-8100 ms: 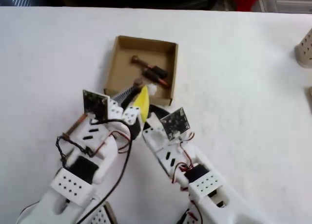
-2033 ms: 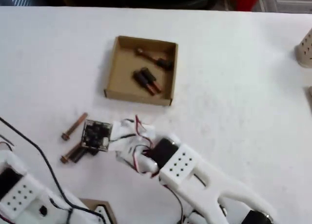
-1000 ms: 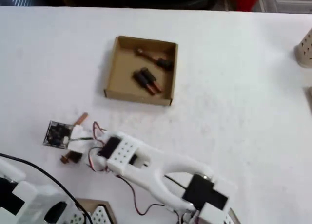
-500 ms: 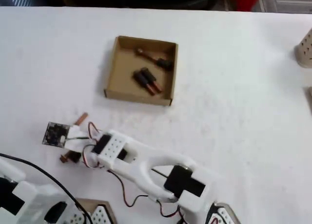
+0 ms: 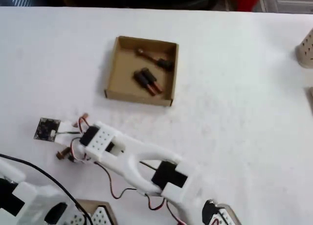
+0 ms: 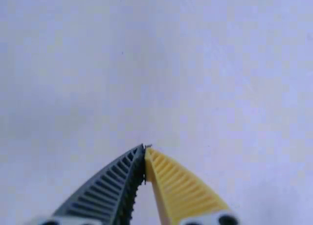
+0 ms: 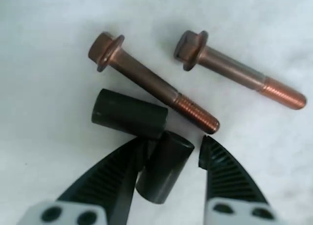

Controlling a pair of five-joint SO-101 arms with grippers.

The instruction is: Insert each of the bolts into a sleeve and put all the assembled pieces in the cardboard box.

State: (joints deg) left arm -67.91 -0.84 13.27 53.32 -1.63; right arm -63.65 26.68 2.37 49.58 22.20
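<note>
- Right end effector (image 7: 172,146) sits low over the surface (image 5: 234,88) with its fingers apart, straddling a black sleeve (image 7: 164,168) without clamping it.
- That sleeve lies between the fingers with its long axis running roughly along them. We judge that closing would pinch it across its round side. One finger looks to be touching it or very close, and a gap remains on the other side.
- A second sleeve (image 7: 129,113) lies just beyond the tip of that closer finger, crosswise to the first and touching or nearly touching its far end. A closing move could nudge it.
- Just ahead of the other fingertip is the threaded end of the nearer bolt (image 7: 146,80), whose shank slants away from the end effector. The farther bolt (image 7: 234,71) lies beyond it on a similar slant, apart from the rest.
- Left end effector (image 6: 145,151) hangs over bare surface with its fingers pressed together on nothing. We take the right arm to be the one placed for the loose parts.
- Loose on the surface we count two copper bolts and two black sleeves, none joined.
- One cardboard box (image 5: 122,68) stands well apart from the right end effector. It holds assembled pieces (image 5: 147,81): one alone, and what may be two side by side, too small for us to count surely.
</note>
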